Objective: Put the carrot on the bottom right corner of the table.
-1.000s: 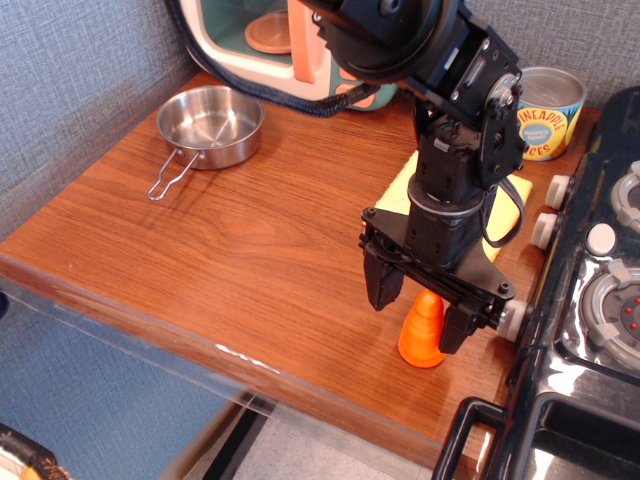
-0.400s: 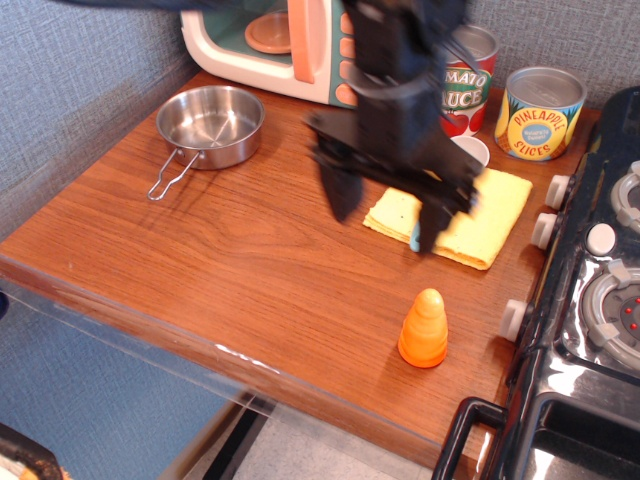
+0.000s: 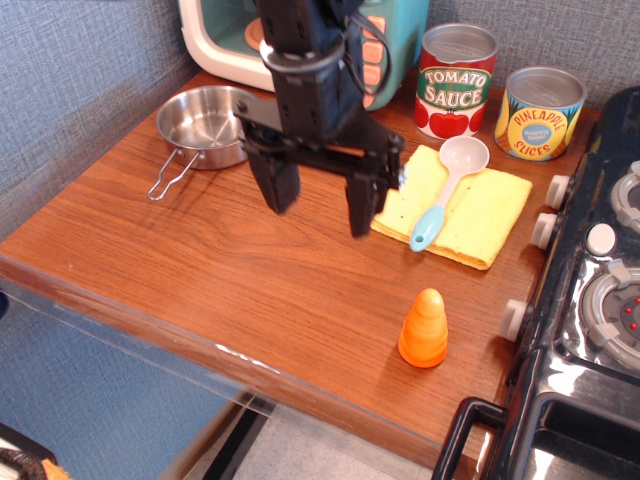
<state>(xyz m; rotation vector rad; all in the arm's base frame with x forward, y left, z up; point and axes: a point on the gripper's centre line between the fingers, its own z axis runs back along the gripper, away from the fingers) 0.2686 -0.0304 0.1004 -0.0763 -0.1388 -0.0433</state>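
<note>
1. One carrot stands upright on its wide base near the front right corner of the surface, just beside the black toy stove. That is where the task wants it, so I judge the placing done.
2. My gripper hangs above the middle of the surface, well apart from the carrot, with its jaws spread wide and nothing between them.
3. Standing on its flat end, the carrot should not roll toward the rounded front edge.
4. Behind it a yellow cloth carries a spoon, and two tins, tomato sauce and pineapple slices, stand at the back.
5. A steel pan sits at the far left, before the toy microwave; none of these concern the task.
</note>
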